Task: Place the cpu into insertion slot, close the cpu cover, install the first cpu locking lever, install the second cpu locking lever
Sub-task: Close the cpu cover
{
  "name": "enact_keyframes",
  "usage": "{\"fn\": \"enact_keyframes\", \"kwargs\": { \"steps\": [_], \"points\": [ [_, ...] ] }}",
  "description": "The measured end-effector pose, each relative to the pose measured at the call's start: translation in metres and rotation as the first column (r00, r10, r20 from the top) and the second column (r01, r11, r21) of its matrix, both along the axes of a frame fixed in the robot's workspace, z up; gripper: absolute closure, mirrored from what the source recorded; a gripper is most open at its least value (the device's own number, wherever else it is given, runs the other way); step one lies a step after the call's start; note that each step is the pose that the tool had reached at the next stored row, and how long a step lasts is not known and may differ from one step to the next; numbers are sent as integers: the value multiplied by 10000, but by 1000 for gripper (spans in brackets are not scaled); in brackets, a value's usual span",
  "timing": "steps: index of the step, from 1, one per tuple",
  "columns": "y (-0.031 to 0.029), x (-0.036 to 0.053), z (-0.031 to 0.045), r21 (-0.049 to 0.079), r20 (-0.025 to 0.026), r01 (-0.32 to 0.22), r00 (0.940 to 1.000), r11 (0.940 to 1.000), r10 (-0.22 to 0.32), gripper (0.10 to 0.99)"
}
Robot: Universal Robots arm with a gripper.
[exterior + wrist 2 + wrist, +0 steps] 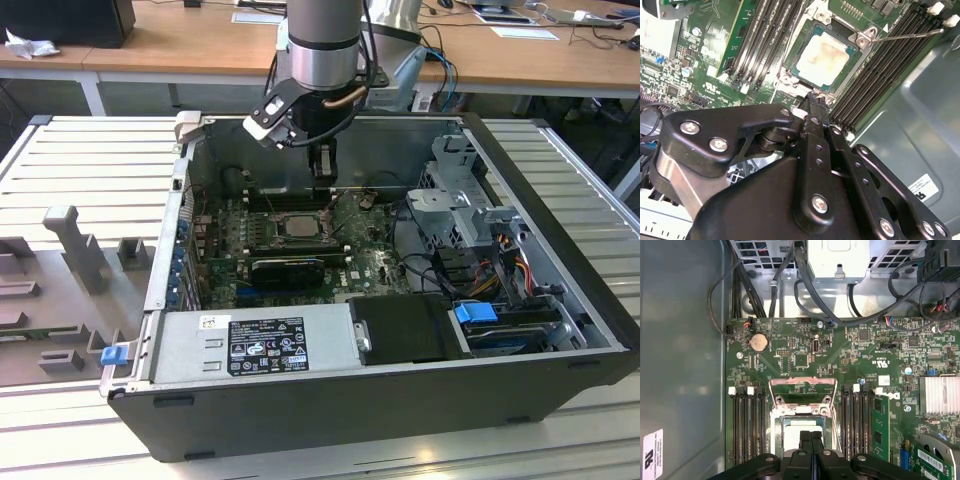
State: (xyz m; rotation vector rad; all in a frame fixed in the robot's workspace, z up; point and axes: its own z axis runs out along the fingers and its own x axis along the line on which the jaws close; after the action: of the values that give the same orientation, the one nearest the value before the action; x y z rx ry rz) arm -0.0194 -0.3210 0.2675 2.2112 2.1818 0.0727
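First wrist view: gripper (811, 434) fingers pressed together and holding nothing, tips over the near edge of the insertion slot (776, 426). The cpu (791, 436) lies flat inside it, and the cpu cover (802, 381) is tipped up open on the slot's far side. Reads as the cover-closing step: I'd push the frame's free bar over with the closed tips, staying off the chip's top and the memory slots (747, 425) on either side. Second wrist view shows a locking lever (905, 35) sticking out free, so make sure the frame doesn't come down on it.
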Motion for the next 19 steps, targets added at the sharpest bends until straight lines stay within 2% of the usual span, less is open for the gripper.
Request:
{"fn": "enact_keyframes", "kwargs": {
  "steps": [5, 7, 11, 17, 19],
  "points": [
    [-5, 59, 0, 0, -24, 9, 10000, 10000, -9, 980],
    [-6, 127, 0, 1, -53, 12, 10000, 10000, -12, 980],
    [-5, 338, 0, -1, -132, 11, 9999, 10000, -11, 980],
    [-2, 534, 0, 0, -243, 10, 9997, 10000, -10, 980],
    [0, 612, 0, -1, -256, 10, 9997, 10000, -10, 980]
  ]
}}
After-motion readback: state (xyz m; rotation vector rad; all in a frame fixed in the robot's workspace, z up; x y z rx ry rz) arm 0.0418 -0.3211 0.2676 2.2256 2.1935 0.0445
